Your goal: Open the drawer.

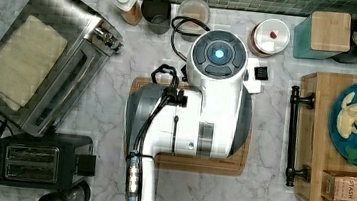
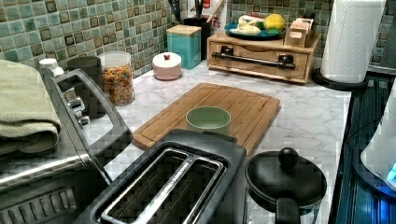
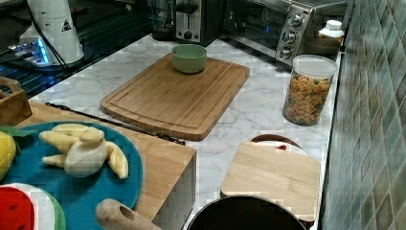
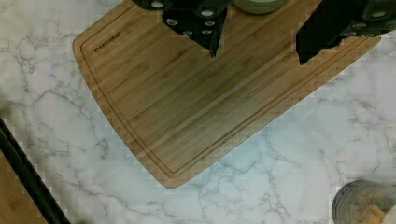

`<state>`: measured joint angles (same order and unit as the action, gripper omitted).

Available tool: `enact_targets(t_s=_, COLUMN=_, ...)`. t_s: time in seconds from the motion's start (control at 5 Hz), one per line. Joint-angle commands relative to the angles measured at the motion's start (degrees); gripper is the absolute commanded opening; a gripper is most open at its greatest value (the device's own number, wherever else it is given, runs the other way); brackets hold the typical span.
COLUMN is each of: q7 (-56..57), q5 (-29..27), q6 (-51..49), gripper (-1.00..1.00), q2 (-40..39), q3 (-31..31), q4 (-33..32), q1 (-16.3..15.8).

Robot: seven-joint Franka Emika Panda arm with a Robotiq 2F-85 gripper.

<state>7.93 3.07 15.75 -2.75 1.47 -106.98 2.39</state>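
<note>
So the hand point(image 4: 256, 52) is hanging over the cutting board point(image 4: 196, 93) with its fingers partly open, gripping nothing. The drawer point(image 2: 259, 57) is sitting closed at the far end of the marble desk point(image 2: 308, 116) in the left view, black bar handle point(image 2: 254, 59) facing the board, well apart from the hand.

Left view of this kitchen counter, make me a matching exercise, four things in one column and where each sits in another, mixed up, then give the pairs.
Things:
1. green bowl
2. drawer
3. pasta jar
4. folded towel

Places:
A. on top of the toaster oven
B. against the tiled wall, beside the dark cup
C. on the cutting board
D. shut, under the blue plate of toy fruit

Pairs: 1-C, 2-D, 3-B, 4-A
</note>
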Motion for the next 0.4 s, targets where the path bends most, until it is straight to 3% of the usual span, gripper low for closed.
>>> enact_targets(t_s=0.2, q7=0.03, q5=0.16, q6=0.01, gripper=1.0, q2=0.0, q3=0.41, q4=-0.18, q1=0.25)
enact_targets(t_s=0.4, q7=0.03, q5=0.16, q6=0.01, gripper=1.0, q2=0.0, q3=0.33, q4=-0.18, q1=0.17)
